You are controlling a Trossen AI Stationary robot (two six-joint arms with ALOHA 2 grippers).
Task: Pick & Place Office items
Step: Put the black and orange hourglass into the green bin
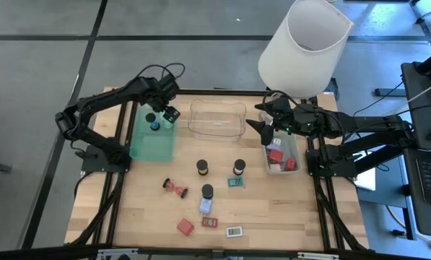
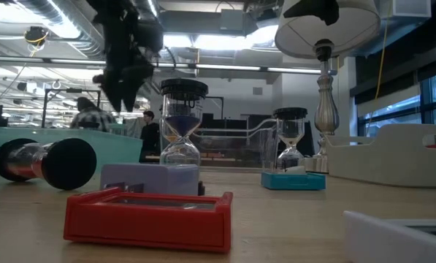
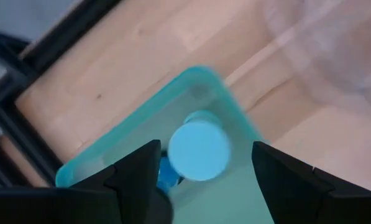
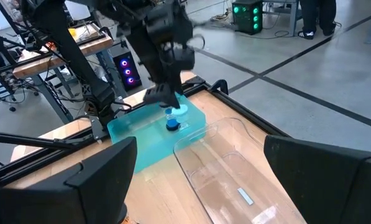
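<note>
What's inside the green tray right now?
The green tray holds two blue-topped pieces and a black-topped one near its far end; the left gripper, open, hangs above them. The rest of the tray floor looks bare, though the gripper hides part of it.

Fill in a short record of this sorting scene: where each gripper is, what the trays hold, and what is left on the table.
left gripper: open, over green tray holding a blue-capped hourglass and other pieces
right gripper: open, above grey tray with red blocks
clear tray: between the two
table: about nine items remain, including a lying hourglass
</note>
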